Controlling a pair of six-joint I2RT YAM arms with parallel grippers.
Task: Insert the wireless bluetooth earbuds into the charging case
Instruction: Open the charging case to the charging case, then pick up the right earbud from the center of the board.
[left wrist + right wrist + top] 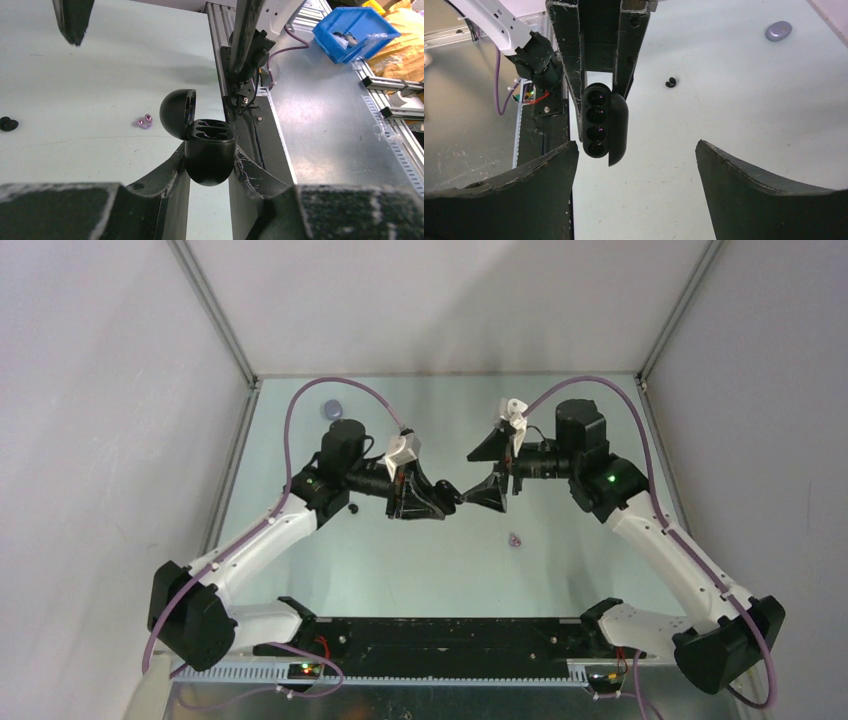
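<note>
As we stand, right gripper [635,145]: jaws wide, empty.
Left gripper [210,152]: pinching charging case [207,170], hinged open.
Lilac earbuds [514,539]: on table [420,570] below right jaws; right arm nearer.

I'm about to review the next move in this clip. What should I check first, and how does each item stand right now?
1. Charging case gripped by the left hand: ok.
2. Lid open, sockets facing the right hand: ok.
3. Sockets free: ok, all four look empty.
4. Right hand open and holding nothing: ok.
5. Lilac earbuds and black earbuds visible on the table: ok.
6. Any earbud seated in the case: not ok, none yet.
</note>
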